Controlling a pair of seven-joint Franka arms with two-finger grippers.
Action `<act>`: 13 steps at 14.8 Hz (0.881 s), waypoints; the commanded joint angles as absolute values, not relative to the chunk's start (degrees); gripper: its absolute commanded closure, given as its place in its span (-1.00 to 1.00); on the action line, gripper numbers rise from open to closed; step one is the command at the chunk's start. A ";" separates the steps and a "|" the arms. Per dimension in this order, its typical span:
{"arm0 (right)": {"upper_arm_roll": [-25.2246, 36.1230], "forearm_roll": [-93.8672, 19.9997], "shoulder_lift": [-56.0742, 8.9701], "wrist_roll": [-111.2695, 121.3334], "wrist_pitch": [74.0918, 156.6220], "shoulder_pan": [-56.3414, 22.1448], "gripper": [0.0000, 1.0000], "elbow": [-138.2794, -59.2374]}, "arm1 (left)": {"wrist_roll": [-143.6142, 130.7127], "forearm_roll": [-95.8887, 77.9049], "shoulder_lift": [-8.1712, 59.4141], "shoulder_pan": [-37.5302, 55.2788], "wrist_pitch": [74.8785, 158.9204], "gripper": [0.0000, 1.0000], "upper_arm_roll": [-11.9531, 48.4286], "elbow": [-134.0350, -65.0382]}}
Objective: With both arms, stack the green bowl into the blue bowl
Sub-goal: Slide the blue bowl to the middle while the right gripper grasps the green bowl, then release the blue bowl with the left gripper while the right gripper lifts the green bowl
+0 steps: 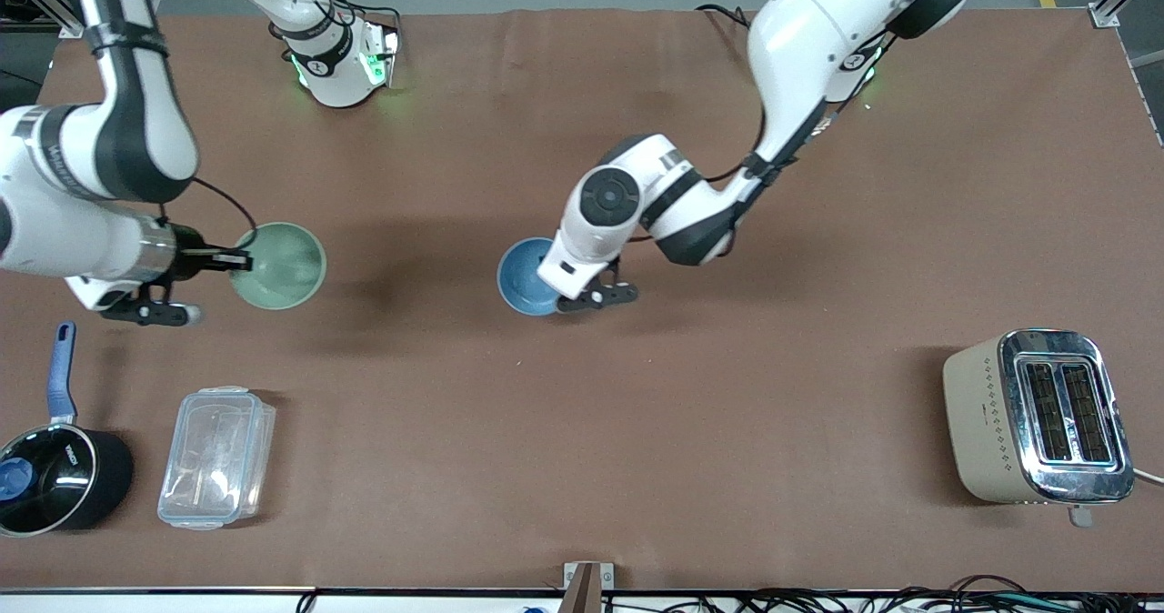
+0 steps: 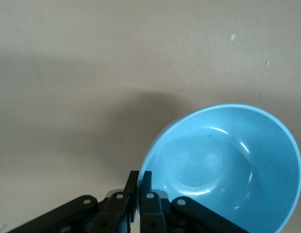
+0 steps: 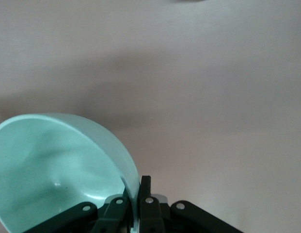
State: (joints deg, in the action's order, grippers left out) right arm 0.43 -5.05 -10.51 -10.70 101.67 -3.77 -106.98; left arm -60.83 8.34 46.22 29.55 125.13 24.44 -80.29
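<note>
The right hand (image 3: 135,196) pinched the green bowl's (image 1: 278,265) rim at nine o'clock; the left hand (image 2: 139,194) pinched the blue bowl (image 1: 524,276); both were lifted, stacking undone.

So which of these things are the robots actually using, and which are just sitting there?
In use: green bowl, gripped at its rim by the right gripper; blue bowl, gripped by the left gripper.

Lying about: saucepan, clear container, toaster.

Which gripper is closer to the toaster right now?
Left. The left gripper, shut on the blue bowl's rim, is over mid-table, the toaster at its arm's end. The right gripper, shut on the green bowl, is toward the right arm's end.
</note>
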 commanded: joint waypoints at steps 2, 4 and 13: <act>0.79 -7.81 -11.42 -20.20 101.42 -10.10 0.99 -106.43 | -61.44 9.05 48.95 37.08 129.27 0.64 16.27 -77.87; 0.88 -10.97 -11.43 -21.44 101.78 -11.86 0.99 -106.44 | -61.26 9.14 48.52 36.83 129.81 -0.96 15.91 -77.52; 0.88 -14.59 -15.63 -34.61 112.39 -22.75 0.99 -107.23 | -40.99 9.76 28.67 16.46 111.64 -1.00 10.72 -76.99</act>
State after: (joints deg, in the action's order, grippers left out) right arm 0.28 -13.01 -13.53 -30.79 108.93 -20.18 -107.17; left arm -45.07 8.46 33.11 21.53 114.49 10.23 -74.32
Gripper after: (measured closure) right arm 0.943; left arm 0.040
